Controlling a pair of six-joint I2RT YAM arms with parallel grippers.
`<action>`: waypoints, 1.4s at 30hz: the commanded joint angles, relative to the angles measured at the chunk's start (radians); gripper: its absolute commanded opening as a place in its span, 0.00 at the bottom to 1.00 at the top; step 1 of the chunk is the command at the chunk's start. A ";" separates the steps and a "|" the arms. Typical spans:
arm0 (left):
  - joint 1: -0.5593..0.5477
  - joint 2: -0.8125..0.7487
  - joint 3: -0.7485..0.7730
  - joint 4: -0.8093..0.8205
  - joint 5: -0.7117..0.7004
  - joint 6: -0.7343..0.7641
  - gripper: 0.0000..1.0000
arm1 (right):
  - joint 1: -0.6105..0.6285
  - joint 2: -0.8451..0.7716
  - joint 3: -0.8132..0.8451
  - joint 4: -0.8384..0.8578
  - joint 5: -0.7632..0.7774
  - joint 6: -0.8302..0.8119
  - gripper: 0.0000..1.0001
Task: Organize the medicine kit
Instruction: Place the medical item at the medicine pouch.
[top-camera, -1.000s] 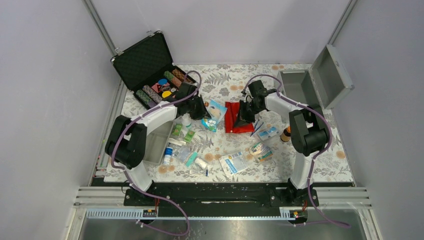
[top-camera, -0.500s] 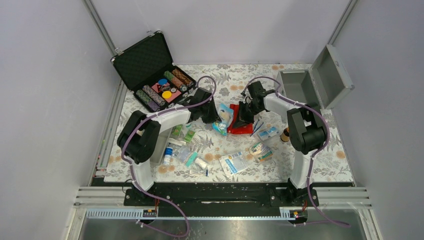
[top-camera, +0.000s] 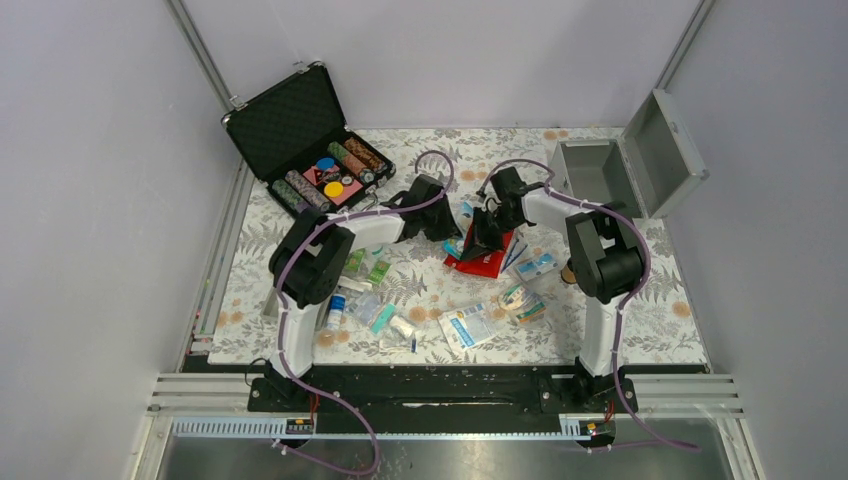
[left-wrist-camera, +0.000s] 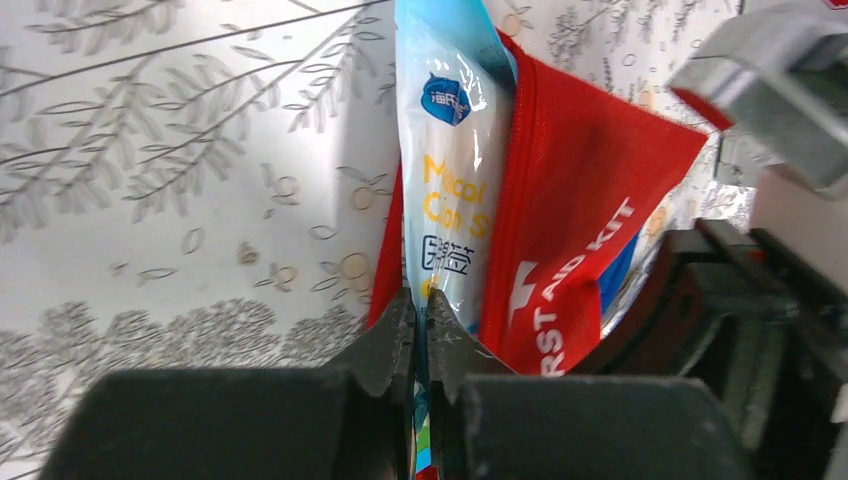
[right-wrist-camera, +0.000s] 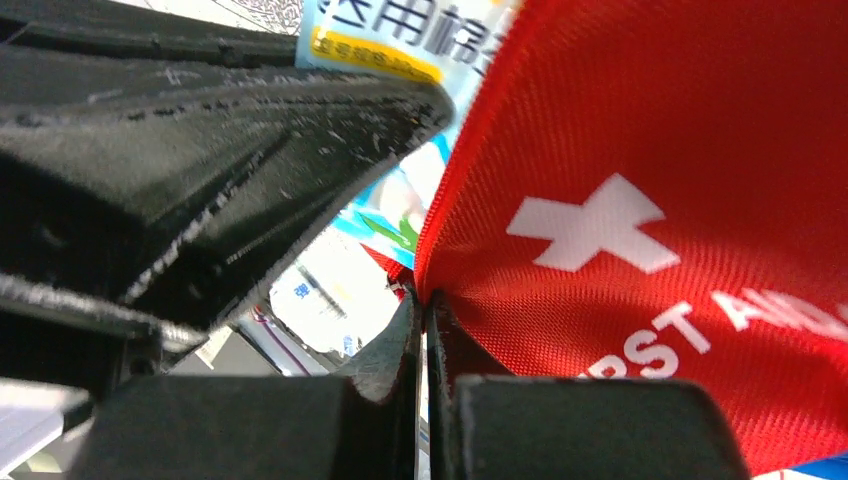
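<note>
Left gripper clenched on the blue packet, right gripper pinching the red pouch by its lip: should that lip slip, the packet may snag and crumple outside

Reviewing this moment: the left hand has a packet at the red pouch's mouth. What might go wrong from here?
The left hand pinches only one side of the soft packet; pushed, it may buckle or slip instead of sliding into the red pouch. The right hand grips just a thin fold of its fabric, which could pull free and let the mouth collapse. The hands are close together and might collide.
</note>
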 joint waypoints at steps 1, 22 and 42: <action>-0.020 0.037 0.062 0.112 0.030 -0.054 0.00 | 0.028 0.016 0.035 -0.031 -0.062 -0.013 0.00; 0.032 -0.084 -0.130 0.169 0.340 0.048 0.00 | 0.009 -0.067 0.130 -0.257 -0.046 -0.254 0.44; 0.030 -0.113 -0.208 0.266 0.392 -0.016 0.00 | -0.025 0.109 0.277 -0.283 0.171 -0.113 0.43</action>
